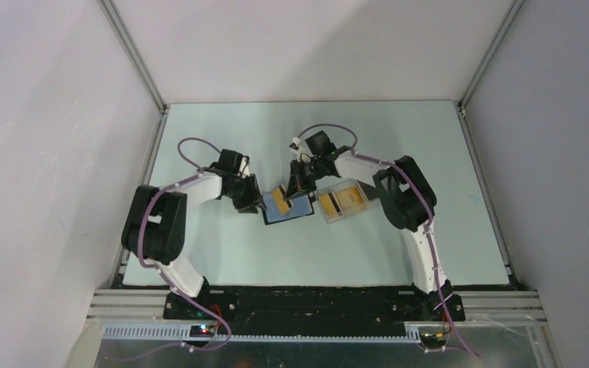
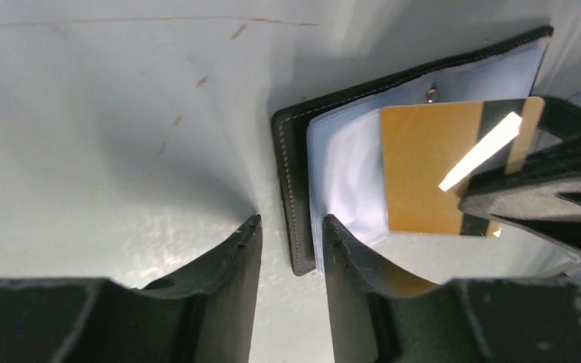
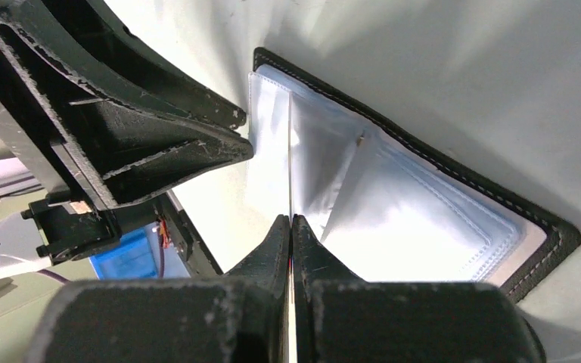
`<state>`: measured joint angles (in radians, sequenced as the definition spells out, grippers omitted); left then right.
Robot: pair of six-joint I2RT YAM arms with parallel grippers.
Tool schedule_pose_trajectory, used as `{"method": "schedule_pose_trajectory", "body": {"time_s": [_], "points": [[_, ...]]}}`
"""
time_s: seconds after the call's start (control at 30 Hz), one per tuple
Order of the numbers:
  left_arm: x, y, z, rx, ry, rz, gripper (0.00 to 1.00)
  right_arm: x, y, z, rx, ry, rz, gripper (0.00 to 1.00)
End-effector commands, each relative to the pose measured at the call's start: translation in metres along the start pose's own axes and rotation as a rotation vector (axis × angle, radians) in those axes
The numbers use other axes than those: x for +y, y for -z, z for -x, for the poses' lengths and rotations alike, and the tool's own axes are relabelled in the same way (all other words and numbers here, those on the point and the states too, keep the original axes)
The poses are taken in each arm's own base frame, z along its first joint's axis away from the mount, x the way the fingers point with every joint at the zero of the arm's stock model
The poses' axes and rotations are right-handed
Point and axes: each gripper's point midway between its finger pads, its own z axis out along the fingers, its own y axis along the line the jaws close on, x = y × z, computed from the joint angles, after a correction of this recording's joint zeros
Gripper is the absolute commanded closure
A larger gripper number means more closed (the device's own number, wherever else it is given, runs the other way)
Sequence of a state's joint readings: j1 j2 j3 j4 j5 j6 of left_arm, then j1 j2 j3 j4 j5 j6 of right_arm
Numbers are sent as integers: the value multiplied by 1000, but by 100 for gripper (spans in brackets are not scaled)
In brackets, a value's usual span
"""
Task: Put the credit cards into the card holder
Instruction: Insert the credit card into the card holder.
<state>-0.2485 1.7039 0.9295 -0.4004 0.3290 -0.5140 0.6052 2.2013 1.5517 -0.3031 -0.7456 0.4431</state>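
Credit card [image 2: 424, 166]: orange-yellow with a black stripe and a white strip on its face. It is pinched at one end by the right hand and held over the open card holder. In the right wrist view it shows edge-on as a thin line.
Card holder [image 2: 291, 151]: lies open and flat near the middle of the surface, a little toward the left edge and skewed to all four edges. The cover is black with pale stitching. Inside are clear bluish sleeves and a small metal stud.
Right hand [image 3: 291, 221]: fingers closed tight on the card.
Left hand [image 2: 291, 223]: fingers narrowly parted astride the holder's stitched edge, one over bare surface, the other over the sleeves. I cannot tell whether it presses down.
Tray [image 1: 326, 217]: pale and translucent, just beside the holder on the side of the right edge. More orange cards [image 1: 343, 201] lie in it.
Surface [image 1: 222, 253]: pale, with open stretches from the holder toward the near edge, the far edge and both far corners.
Edges: grey walls rise at the left, right and far edges. The arm bases stand at the near edge.
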Motion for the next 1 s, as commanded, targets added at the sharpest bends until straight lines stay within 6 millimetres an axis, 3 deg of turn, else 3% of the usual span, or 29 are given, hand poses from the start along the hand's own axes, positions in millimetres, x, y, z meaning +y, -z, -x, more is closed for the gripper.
{"method": "schedule_pose_trajectory", "body": {"time_s": [0.0,0.13,0.27,0.53,0.73,0.97], "points": [[41,11,-1,-65,16,186,55,19,-6,5,16,49,-7,100],[47,22,2,-119,16,227,47,21,-9,7,15,69,-39,100],[41,28,8,-140,-2,208,46,18,-7,10,-8,45,-55,100],[19,25,22,-124,-45,127,50,29,32,21,-133,-22,35,100],[10,19,26,-109,-49,80,52,41,50,11,-115,-4,59,100],[4,8,23,-71,-75,54,52,31,54,-4,-40,-33,75,100]]}}
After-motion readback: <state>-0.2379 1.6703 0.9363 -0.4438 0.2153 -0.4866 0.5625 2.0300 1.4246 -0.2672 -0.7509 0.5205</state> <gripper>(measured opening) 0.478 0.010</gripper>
